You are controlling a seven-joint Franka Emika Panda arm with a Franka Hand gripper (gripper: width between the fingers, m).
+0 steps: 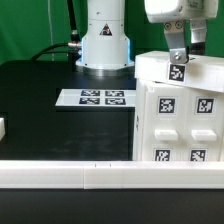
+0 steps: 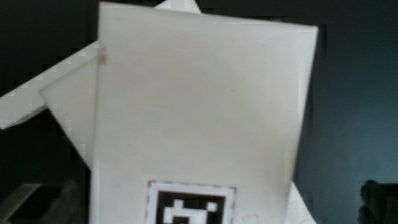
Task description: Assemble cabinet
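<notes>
Open just above a small white tagged box on the cabinet (image 1: 180, 112) at the table's (image 1: 40, 90) front edge toward the exterior view's right, gripper (image 1: 177, 52) apparently just after placement.

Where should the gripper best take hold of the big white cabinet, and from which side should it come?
Probably at the box on its top, from above. The cabinet stands tall at the exterior view's right, too broad to span, but on its top lies a separate long box that two fingers can straddle. The gripper hangs over that box; the wrist view shows the box close below.
</notes>
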